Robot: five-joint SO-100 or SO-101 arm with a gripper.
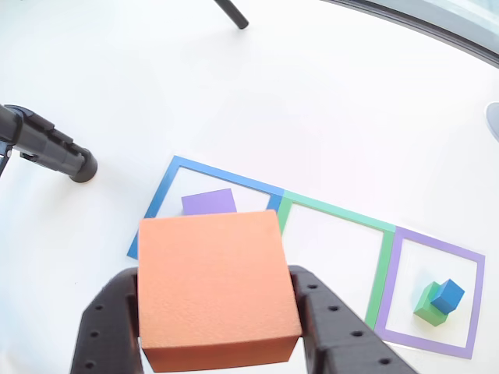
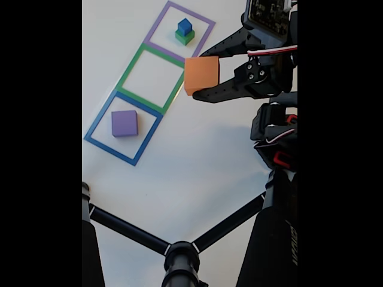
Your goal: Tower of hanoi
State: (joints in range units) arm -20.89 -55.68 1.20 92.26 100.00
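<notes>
Gripping the orange block (image 1: pixel 214 288) from both sides, the gripper (image 1: pixel 218 319) has its black jaws spread as wide as the block, in the other view; behind it a purple block (image 1: pixel 209 202) lies inside the blue outline (image 1: pixel 160 191).

In the fixed view the gripper (image 2: pixel 203 75) holds the orange block (image 2: pixel 201 73) off the tabletop (image 2: pixel 197 161) beside the green outline (image 2: pixel 133 64). The blue cube (image 2: pixel 184 26) sits on the green block (image 2: pixel 185 38) in the purple outline (image 2: pixel 157 25) near the far edge. I can read no writing.
</notes>
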